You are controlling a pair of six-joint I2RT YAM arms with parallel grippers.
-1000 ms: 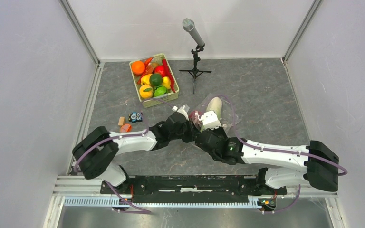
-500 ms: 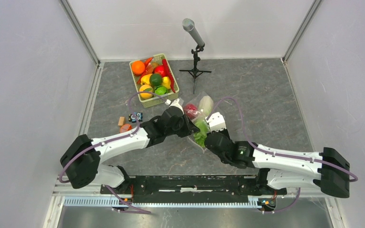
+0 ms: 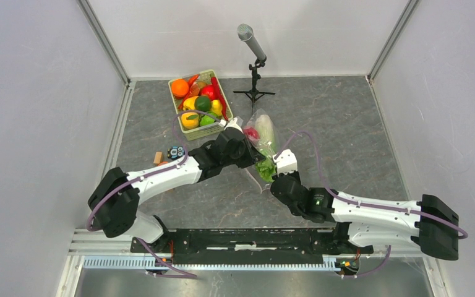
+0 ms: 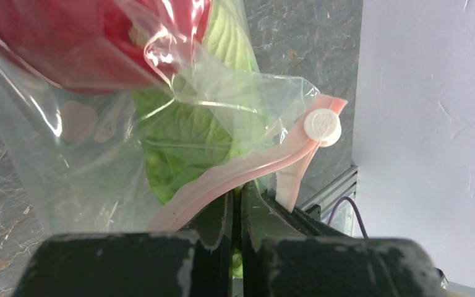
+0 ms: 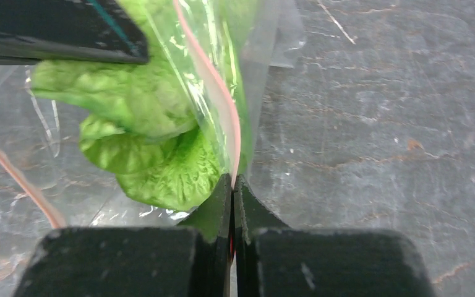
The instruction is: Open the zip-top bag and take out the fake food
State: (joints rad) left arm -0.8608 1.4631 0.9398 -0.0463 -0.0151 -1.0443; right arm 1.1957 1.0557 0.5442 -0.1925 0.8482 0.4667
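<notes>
The clear zip-top bag [image 3: 261, 141] hangs between my two grippers above the table. Inside it I see a red piece [image 4: 86, 43] and the white-and-green leafy cabbage [image 3: 266, 137], whose green leaves show in the right wrist view [image 5: 142, 117]. My left gripper [image 3: 250, 159] is shut on one side of the pale pink zip strip [image 4: 222, 176], near its white slider [image 4: 321, 125]. My right gripper [image 3: 272, 170] is shut on the other side of the strip [image 5: 226, 117]. The two sides of the strip stand apart, so the mouth is open. No orange or dark green fruit shows in the bag.
A green lattice basket [image 3: 221, 128] full of toy produce stands at the back left. A microphone on a small tripod [image 3: 254, 59] stands behind the bag. Small toy pieces [image 3: 174, 151] lie on the grey table behind the left arm.
Both grippers have moved with the bag. The left one went up and away, the right one drew back toward the near edge. The bag's mouth has spread and the cabbage now shows.
</notes>
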